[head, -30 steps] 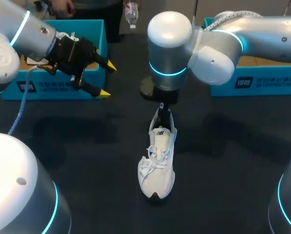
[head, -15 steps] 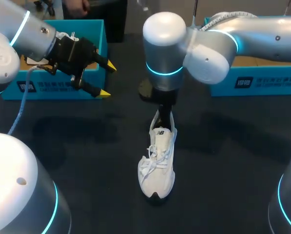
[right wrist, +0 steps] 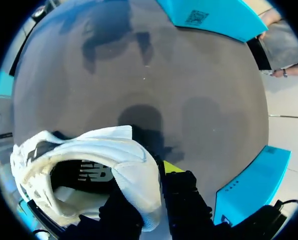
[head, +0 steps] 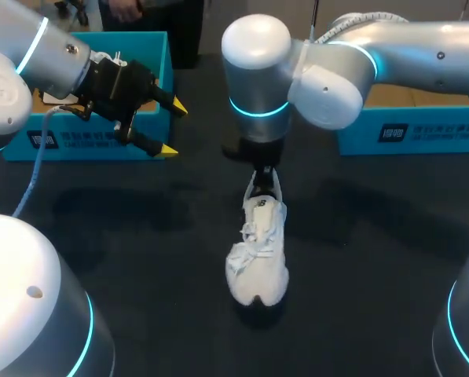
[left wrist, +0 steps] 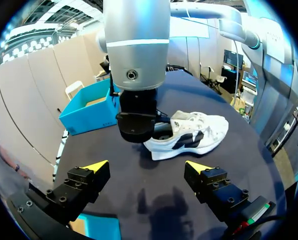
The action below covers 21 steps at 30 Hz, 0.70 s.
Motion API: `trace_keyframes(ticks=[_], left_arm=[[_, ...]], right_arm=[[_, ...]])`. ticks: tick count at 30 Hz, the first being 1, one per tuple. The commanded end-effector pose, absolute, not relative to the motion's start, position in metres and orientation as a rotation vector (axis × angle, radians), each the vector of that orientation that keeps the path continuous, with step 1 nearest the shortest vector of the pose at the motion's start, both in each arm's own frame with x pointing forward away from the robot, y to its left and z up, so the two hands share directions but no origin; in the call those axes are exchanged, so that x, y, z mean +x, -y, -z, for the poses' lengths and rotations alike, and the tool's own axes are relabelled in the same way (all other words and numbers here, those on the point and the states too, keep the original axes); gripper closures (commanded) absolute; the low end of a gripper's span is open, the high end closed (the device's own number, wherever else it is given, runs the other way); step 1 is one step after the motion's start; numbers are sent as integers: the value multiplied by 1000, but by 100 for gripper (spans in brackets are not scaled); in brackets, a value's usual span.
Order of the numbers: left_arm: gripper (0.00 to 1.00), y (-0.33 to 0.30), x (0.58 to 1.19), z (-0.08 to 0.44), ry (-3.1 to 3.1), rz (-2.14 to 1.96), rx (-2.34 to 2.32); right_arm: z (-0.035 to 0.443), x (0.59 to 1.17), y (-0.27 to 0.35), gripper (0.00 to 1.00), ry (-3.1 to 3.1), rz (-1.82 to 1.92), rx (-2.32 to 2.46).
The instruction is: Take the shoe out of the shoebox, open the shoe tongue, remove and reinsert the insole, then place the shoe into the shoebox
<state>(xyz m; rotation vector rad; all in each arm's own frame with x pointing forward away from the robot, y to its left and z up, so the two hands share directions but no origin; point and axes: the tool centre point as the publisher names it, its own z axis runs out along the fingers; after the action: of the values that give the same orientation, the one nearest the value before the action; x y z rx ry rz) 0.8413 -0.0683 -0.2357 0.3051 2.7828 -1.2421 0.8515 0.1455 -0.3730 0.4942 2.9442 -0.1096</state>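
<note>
While the left arm reaches in from the left, the left gripper (head: 174, 128) hangs above the dark table (head: 140, 236), at the right end of the left shoebox (head: 154, 55), a bright blue box at the far left. Its two yellow-tipped fingers are spread wide apart, holding and touching nothing. The arm covers much of that box's inside.

Near the middle of the table is the white sneaker (head: 258, 251), laces up, with its toe pointing to the near edge and its heel to the far side. The right arm reaches in from the right and past the middle, with its bulky wrist directly over the heel. The right gripper (right wrist: 149, 186) is clamped on the back of the heel collar, one finger outside the shoe and the other inside the opening. From overhead the wrist hides most of this grip. In the right wrist view only the outer finger's yellow tip shows, and the inner tip is lost inside the shoe. The shoe's inside looks dark, and the insole can be made out. A shadow lies under the toe, and it is not clear whether the sole rests on the table.

At the far right sits the right shoebox (head: 407, 133), also blue, partly covered by the right arm.
</note>
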Motion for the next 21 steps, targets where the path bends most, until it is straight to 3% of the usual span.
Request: trace_keyframes(ticks=[1,12,21], left_arm=[[0,68,840,235,-2784,1237,305],[0,68,840,235,-2784,1237,305],[0,68,840,235,-2784,1237,305]], right_arm=[[335,847,-141,100,-2907,87,538],[196,853,-134,100,-2827,97,464],[151,862,-123,100,-2852,84,214]])
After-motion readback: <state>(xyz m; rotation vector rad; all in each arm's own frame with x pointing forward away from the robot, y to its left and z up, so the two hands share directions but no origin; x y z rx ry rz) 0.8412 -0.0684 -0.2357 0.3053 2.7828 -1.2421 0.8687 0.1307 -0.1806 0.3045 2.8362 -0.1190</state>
